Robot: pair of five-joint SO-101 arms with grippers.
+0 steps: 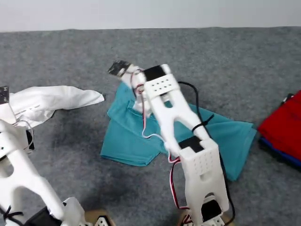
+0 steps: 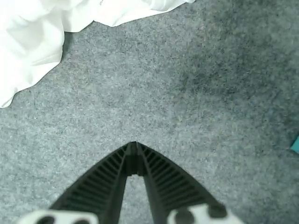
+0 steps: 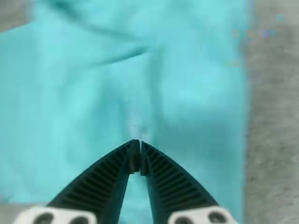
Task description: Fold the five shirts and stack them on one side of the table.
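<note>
Right wrist view: the right gripper (image 3: pixel 135 157) is hanging clenched over the teal shirt (image 3: pixel 93 84), which is lying rumpled mid-worktop (image 1: pixel 235 61); whether it is pinching cloth I cannot tell. The left gripper (image 2: pixel 134 161) is resting clenched above bare worktop near the white shirt (image 2: pixel 28 42). If the right gripper is gripping only one thin layer, lifting would probably be letting the fold slip and bunch.

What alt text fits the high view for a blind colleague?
The right arm stretches over a crumpled teal shirt in the middle of the grey table. A white shirt lies at the left by the left arm, and a red shirt sits on a blue shirt at the right edge.
</note>
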